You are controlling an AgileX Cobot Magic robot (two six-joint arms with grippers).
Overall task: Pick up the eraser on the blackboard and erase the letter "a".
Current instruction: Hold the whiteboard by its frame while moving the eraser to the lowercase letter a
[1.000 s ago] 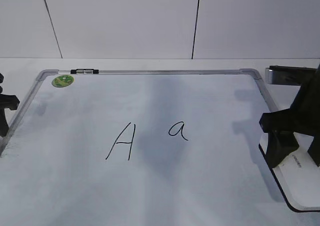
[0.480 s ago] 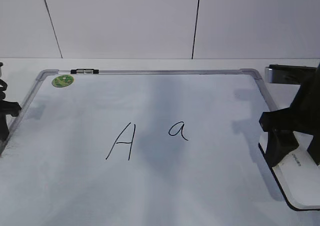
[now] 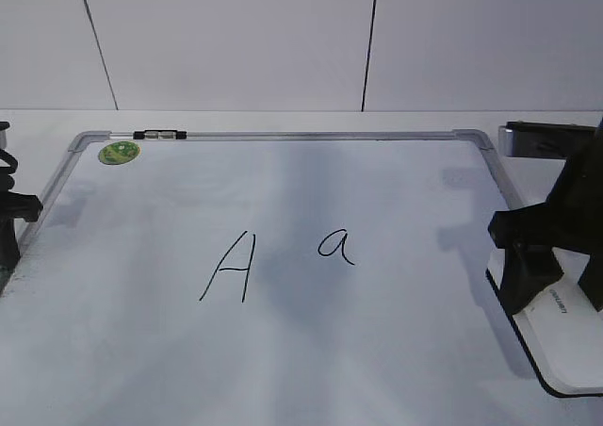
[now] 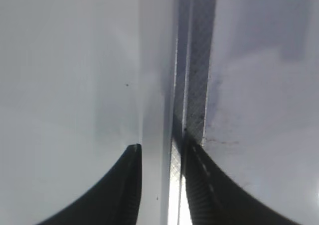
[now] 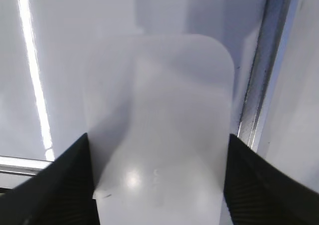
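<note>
The right gripper [image 5: 157, 180] straddles the eraser [image 5: 164, 120] with its fingers spread on either side of it, at the blackboard's [image 3: 283, 351] right edge. The left gripper [image 4: 160, 185] sits over the board's left frame, fingers a little apart, holding nothing. The letter "a" [image 3: 336, 245] stands mid-board, right of a capital A [image 3: 228, 267]

There was one blackboard [image 3: 396, 369], one eraser [image 3: 565, 336], two written letters, one green sticker [image 3: 119, 152], and apparently two grippers.
</note>
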